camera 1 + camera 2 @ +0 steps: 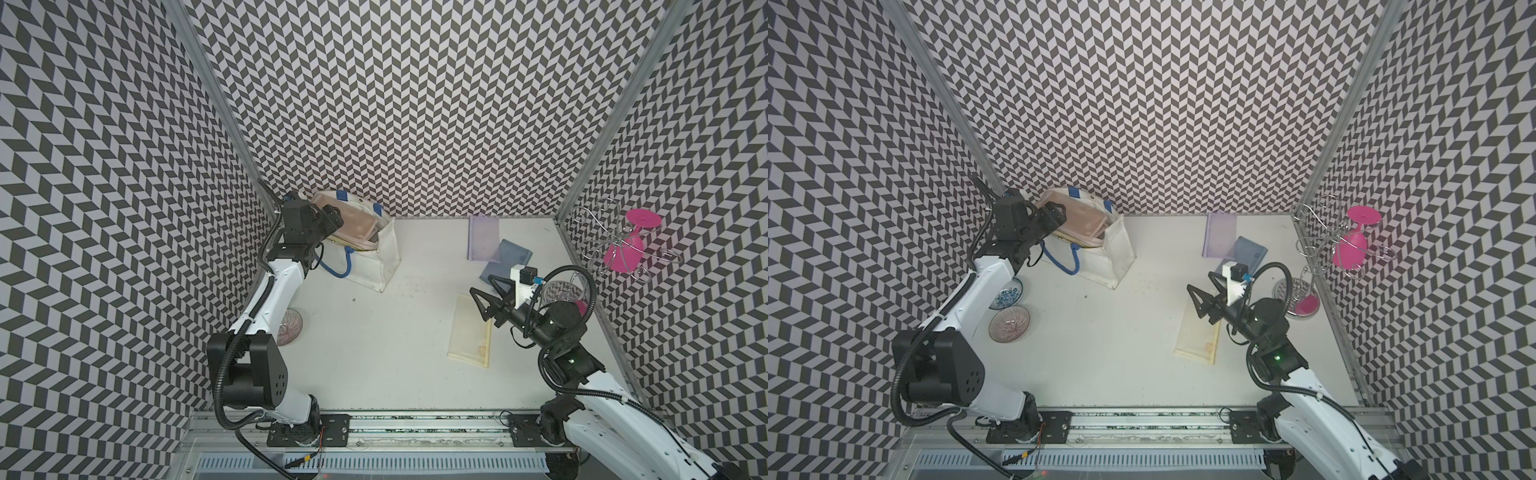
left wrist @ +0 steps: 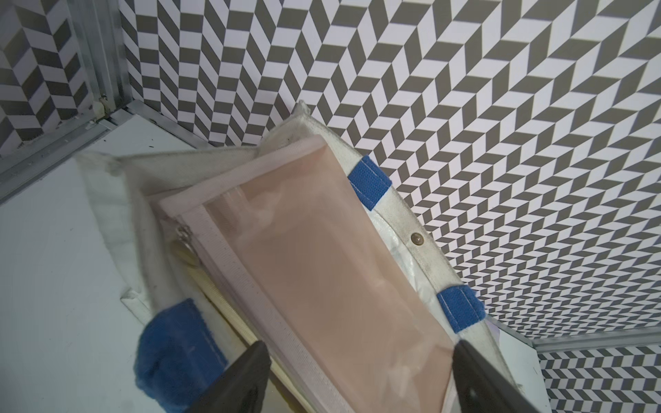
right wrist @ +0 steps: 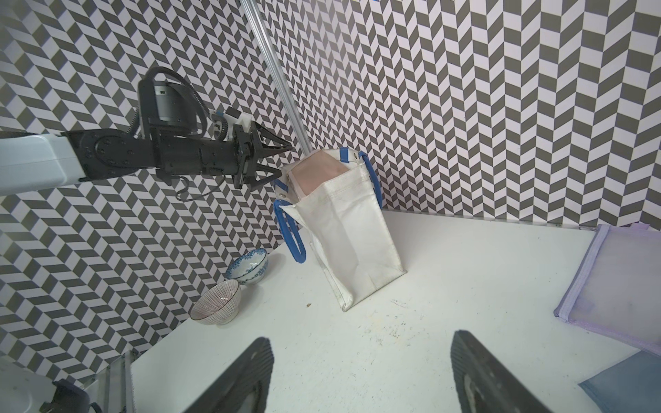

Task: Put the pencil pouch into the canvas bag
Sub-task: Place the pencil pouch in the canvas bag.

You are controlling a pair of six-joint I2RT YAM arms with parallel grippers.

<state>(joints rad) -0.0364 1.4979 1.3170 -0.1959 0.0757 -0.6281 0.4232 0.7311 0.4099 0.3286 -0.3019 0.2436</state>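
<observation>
Pencil pouch (image 2: 322, 286), pink – top edge proud of canvas bag (image 1: 388, 253) rim; left hand (image 3: 286, 160) released astride it, right hand (image 1: 481, 282) spread over open surface (image 1: 374, 353).

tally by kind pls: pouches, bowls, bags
Pouches: 4 (pink pouch, purple pouch, blue pouch, yellow pouch)
Bowls: 2 (blue-patterned bowl, striped bowl)
Bags: 1 (canvas bag)
Total: 7
Yellowish edge under the pink one in the bag: cannot tell, not counted.

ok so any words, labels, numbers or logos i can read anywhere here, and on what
No text can be read.
The canvas bag and the pink pouch sticking out of it show no print.
A small white mark on the left arm is too small to read.
</observation>
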